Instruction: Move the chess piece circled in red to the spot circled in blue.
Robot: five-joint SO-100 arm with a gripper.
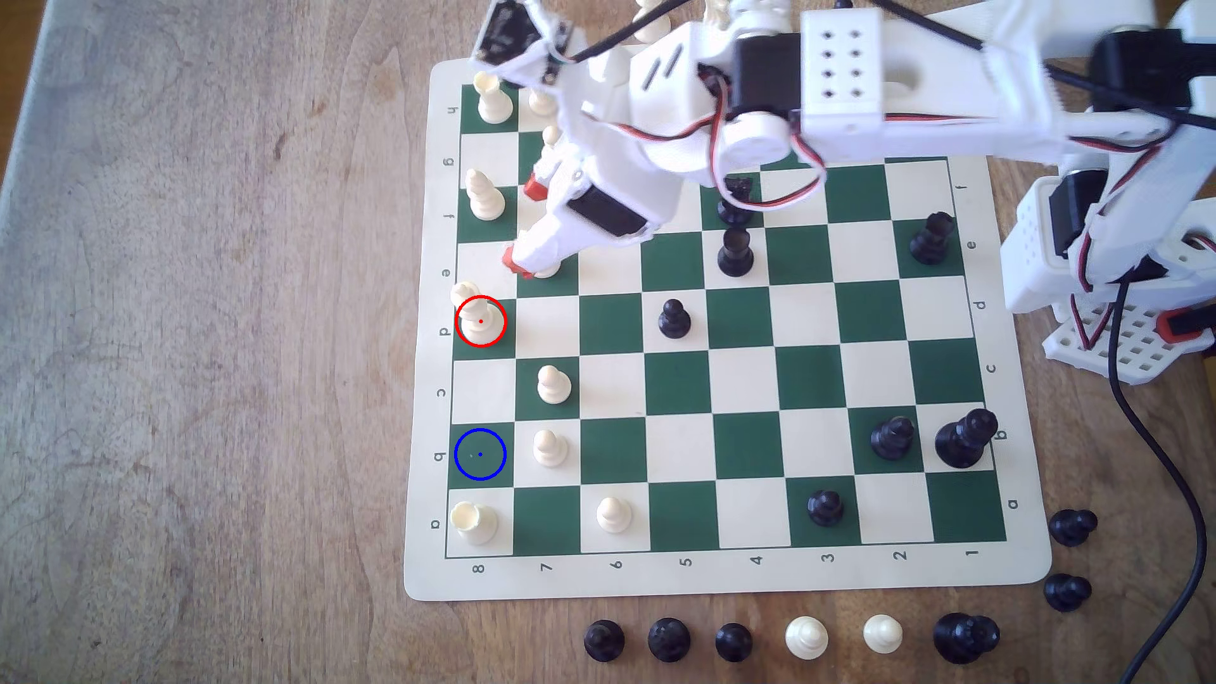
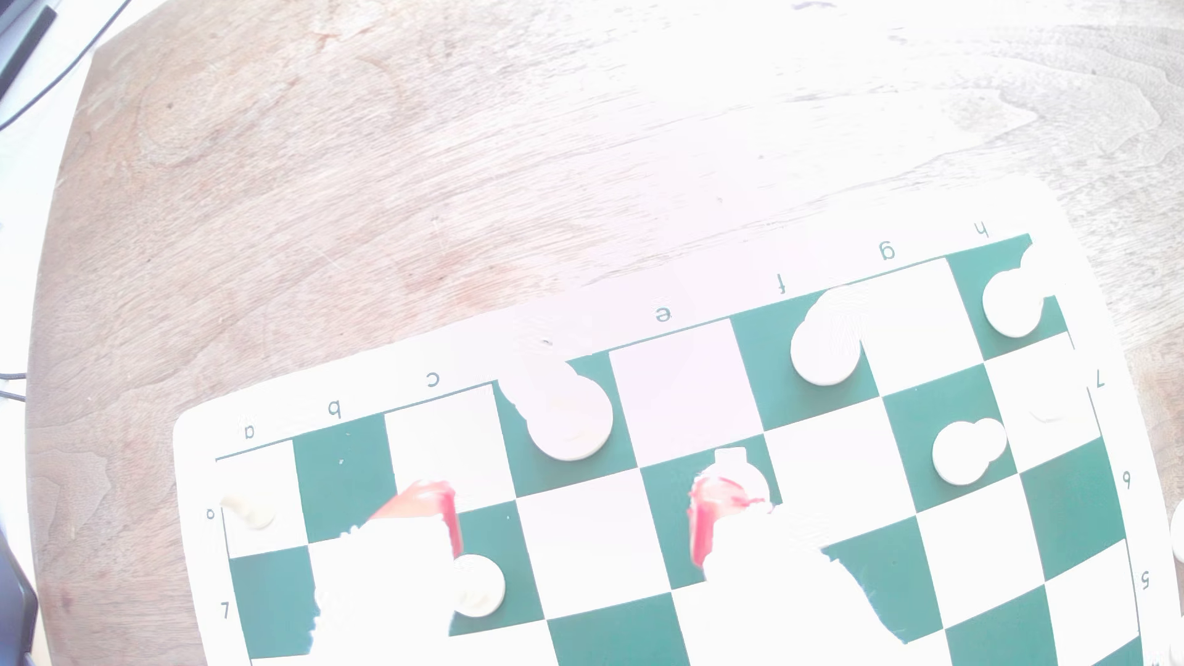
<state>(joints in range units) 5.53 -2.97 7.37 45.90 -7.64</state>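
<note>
The chess piece circled in red (image 1: 480,321) is a tall cream piece with a knobby head, standing on a green square at the board's edge on the exterior view's left. The spot circled in blue (image 1: 480,454) is a bare green square two rows nearer the camera in the same column. My gripper (image 1: 523,223) hangs open above the board, up and to the right of the circled piece and apart from it, with nothing between its red-tipped fingers (image 1: 510,258). In the wrist view the gripper (image 2: 570,512) is spread wide, and the piece (image 2: 567,416) stands beyond the gap.
A cream pawn (image 1: 546,268) sits right under the lower finger. More cream pawns (image 1: 554,385) (image 1: 549,448) stand beside the column, with a rook (image 1: 474,523) at its near end. Black pieces are spread across the exterior view's right. Captured pieces (image 1: 806,636) line the table's front.
</note>
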